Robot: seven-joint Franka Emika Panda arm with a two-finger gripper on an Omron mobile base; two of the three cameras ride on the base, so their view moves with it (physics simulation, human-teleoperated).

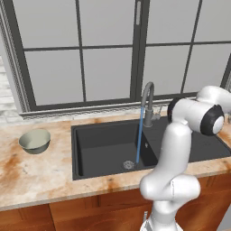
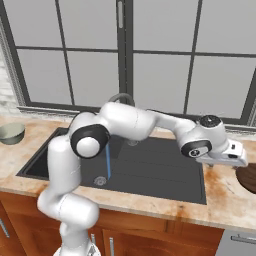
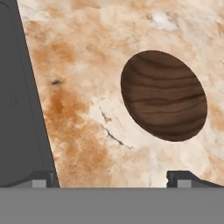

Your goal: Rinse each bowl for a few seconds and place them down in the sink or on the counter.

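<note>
Marbled counter (image 3: 87, 131) lies bare around the dark brown bowl (image 3: 163, 94), which sits right of the sink's (image 3: 17, 109) edge beneath the released gripper (image 3: 111, 178). Farther left, past the running tap (image 1: 146, 101), the grey-green bowl (image 1: 34, 140) stands on open counter.

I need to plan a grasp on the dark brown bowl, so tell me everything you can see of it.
The dark brown bowl is round and shallow, with wavy wood-like grain in darker and lighter brown. It looks like wood, and nothing is in it. It sits upright on the marbled counter, to the right of the black sink and clear of the sink's edge. In the right base view it is cut off by the picture's edge. Nothing touches it but the counter; the open gripper hovers above, its fingers apart.
</note>
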